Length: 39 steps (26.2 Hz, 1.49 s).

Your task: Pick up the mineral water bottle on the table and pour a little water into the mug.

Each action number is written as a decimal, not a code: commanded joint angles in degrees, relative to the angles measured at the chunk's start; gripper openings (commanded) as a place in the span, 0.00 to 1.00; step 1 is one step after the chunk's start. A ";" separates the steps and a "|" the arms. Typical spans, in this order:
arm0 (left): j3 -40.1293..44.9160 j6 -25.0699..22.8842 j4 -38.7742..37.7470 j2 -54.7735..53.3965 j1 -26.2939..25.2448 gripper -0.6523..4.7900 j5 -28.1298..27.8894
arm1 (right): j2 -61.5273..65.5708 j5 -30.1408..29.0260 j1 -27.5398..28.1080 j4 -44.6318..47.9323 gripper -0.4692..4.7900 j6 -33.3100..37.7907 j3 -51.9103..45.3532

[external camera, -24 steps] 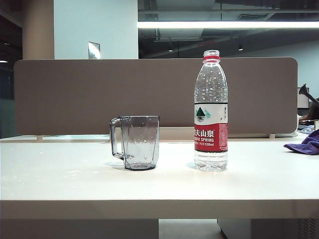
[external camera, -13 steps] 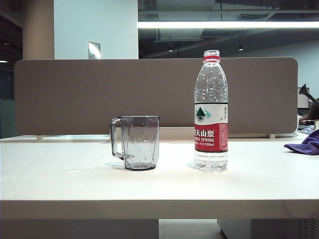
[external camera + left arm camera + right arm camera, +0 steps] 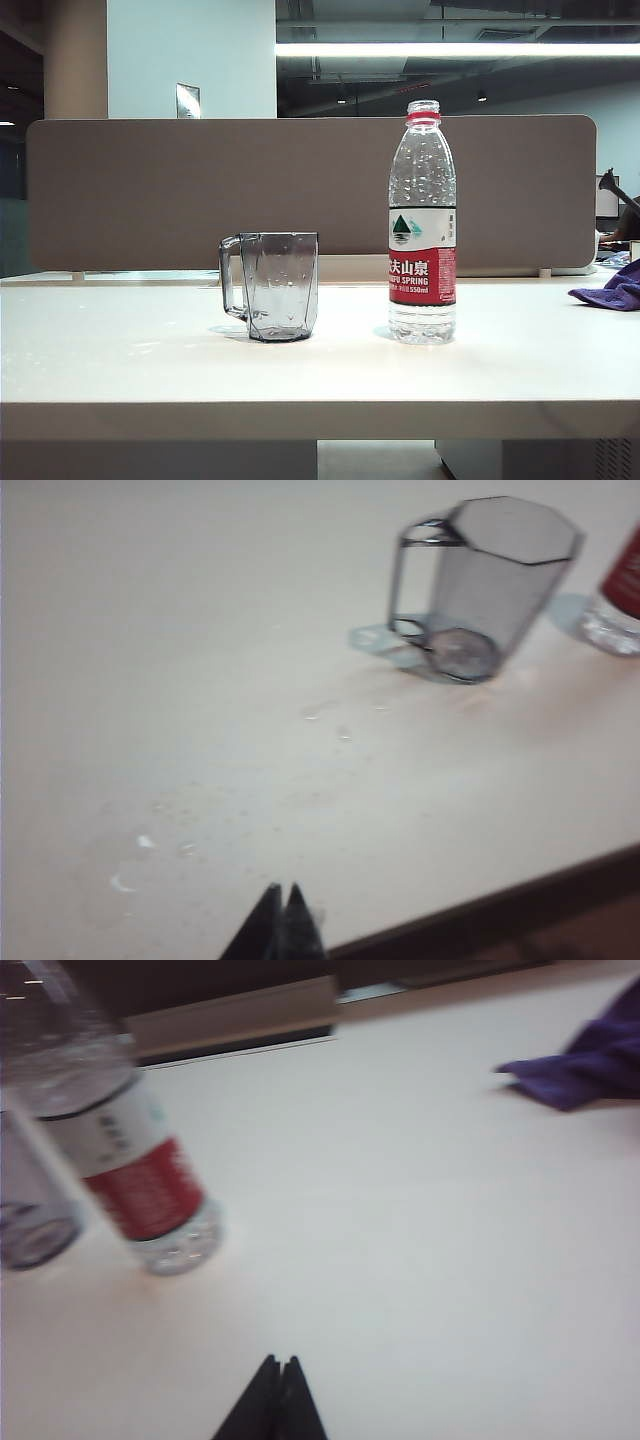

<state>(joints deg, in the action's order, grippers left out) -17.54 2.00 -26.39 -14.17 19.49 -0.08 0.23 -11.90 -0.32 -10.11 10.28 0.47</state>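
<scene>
The mineral water bottle (image 3: 422, 225) stands upright on the table (image 3: 150, 370), uncapped, with a red neck ring and a white-and-red label. To its left, a short gap away, stands the smoky-grey faceted mug (image 3: 272, 286), its handle turned left. Neither arm shows in the exterior view. In the left wrist view my left gripper (image 3: 283, 892) is shut and empty above the table's near edge, well short of the mug (image 3: 478, 590). In the right wrist view my right gripper (image 3: 281, 1363) is shut and empty over bare table, short of the bottle (image 3: 120, 1150).
A purple cloth (image 3: 612, 289) lies at the table's far right (image 3: 585, 1060). A brown partition panel (image 3: 200, 190) runs along the back edge. Small water droplets (image 3: 140, 855) speckle the tabletop near the left gripper.
The exterior picture has shifted a pixel or two; bottle and mug stand where they were.
</scene>
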 commanded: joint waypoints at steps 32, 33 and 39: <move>-7.52 -0.02 -0.13 5.88 16.76 0.11 0.09 | 0.02 -21.00 -0.42 -5.57 0.09 1.92 17.00; -7.52 -0.02 -0.13 6.16 16.76 0.11 0.07 | 0.02 -20.17 -0.42 -6.60 0.09 0.37 17.70; -7.43 -0.02 -0.15 6.01 16.76 0.11 0.09 | 0.37 -17.27 -0.42 -16.37 0.15 -11.06 22.03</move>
<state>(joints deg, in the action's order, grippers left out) -24.84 2.00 -26.98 -8.01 36.18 -0.08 0.23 -30.59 -0.75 -23.33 3.95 21.37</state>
